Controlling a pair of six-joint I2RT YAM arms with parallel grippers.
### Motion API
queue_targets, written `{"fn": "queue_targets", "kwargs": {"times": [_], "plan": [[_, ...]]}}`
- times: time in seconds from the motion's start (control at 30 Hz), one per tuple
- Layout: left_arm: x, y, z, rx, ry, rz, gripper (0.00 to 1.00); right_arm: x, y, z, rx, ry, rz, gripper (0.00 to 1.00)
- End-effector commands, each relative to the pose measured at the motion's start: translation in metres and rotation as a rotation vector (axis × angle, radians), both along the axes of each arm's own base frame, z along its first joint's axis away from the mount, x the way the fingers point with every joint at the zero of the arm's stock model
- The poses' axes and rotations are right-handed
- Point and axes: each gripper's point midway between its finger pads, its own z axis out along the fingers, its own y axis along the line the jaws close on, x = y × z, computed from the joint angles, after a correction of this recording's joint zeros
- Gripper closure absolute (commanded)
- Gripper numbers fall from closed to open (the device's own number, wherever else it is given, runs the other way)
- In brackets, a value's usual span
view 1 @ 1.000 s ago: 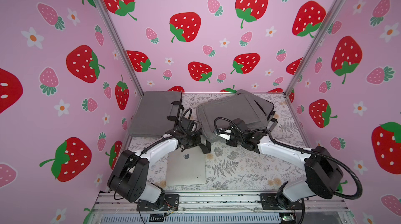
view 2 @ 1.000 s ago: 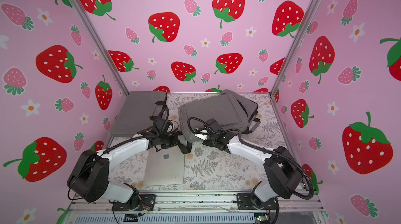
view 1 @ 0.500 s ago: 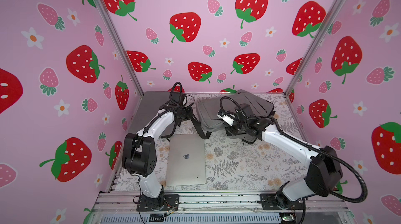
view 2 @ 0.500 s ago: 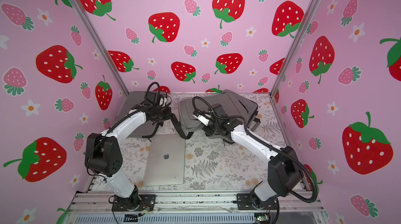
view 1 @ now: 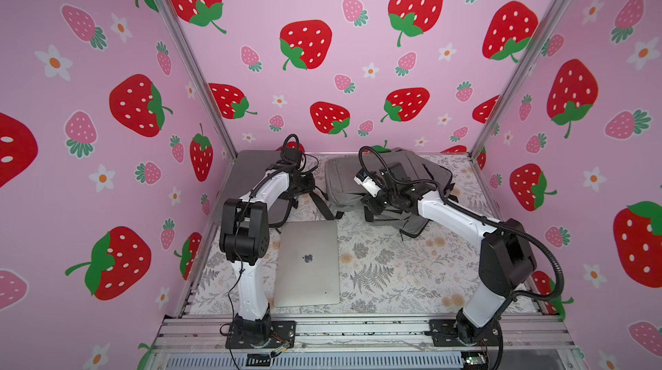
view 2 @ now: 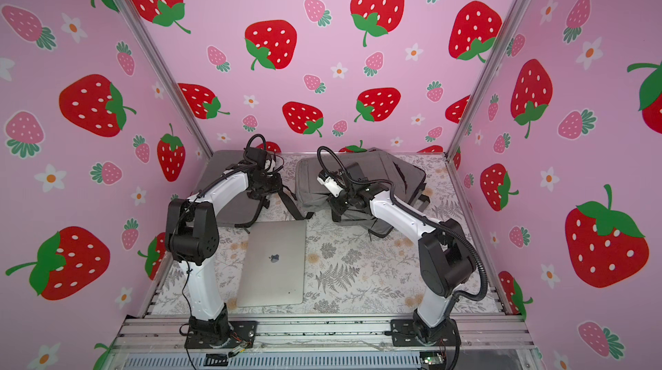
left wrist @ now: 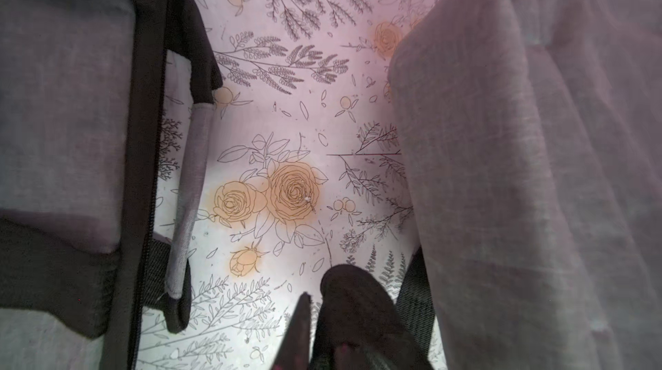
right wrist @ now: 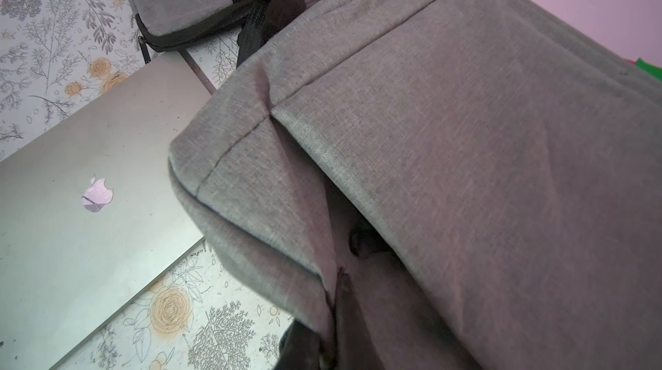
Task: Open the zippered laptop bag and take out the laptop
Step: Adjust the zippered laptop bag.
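The silver laptop (view 1: 307, 264) (view 2: 274, 264) (right wrist: 89, 207) lies flat and closed on the floral table, outside the bags. A grey zippered laptop bag (view 1: 415, 171) (view 2: 379, 174) (right wrist: 465, 117) lies at the back right, its near edge lifted off the table. My right gripper (view 1: 370, 207) (right wrist: 340, 278) is shut on a fold of that grey fabric. My left gripper (view 1: 308, 185) (left wrist: 318, 289) hovers over the cloth between the two bags. Its jaws stand slightly apart with nothing between them, and a black strap (left wrist: 415, 300) runs beside it.
A second grey bag (view 1: 250, 174) (view 2: 222, 171) (left wrist: 64, 99) with a black zipper and handles lies flat at the back left. Its black straps (view 1: 322, 203) trail toward the laptop's far edge. Pink strawberry walls enclose three sides; a metal rail (view 1: 358, 328) bounds the front.
My left arm rose from the laptop's far edge and swung back between the bags; its jaws parted a little. My right gripper lifted the bag's edge up and back.
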Motion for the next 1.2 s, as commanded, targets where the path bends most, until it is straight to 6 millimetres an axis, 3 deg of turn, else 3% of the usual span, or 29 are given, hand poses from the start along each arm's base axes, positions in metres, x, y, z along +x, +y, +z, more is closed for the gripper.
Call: {"fn": "queue_targets", "kwargs": {"times": [0.0,0.23,0.43,0.6,0.73,0.97,1.17], "plan": [[-0.007,0.001,0.01,-0.017,-0.021,-0.015,0.76,0.013,0.008,0.033,0.099,-0.01,-0.031,1.0],[-0.039,0.002,0.043,-0.076,-0.051,-0.005,0.57,0.016,0.011,0.031,0.114,0.026,-0.052,1.0],[-0.087,-0.001,0.058,-0.17,-0.047,0.037,0.51,0.013,0.017,0.03,0.137,0.073,-0.048,1.0],[-0.124,-0.021,0.074,-0.39,-0.082,0.083,0.47,0.014,0.023,0.029,0.161,0.107,-0.042,1.0],[-0.143,-0.042,0.088,-0.521,-0.119,0.094,0.46,0.014,0.029,0.027,0.184,0.131,-0.04,1.0],[-0.157,-0.064,0.078,-0.541,-0.093,0.086,0.45,0.012,0.033,0.03,0.209,0.148,-0.031,1.0],[-0.136,-0.063,0.077,-0.592,-0.132,0.202,0.4,0.002,0.038,0.031,0.216,0.153,-0.01,1.0]]}}
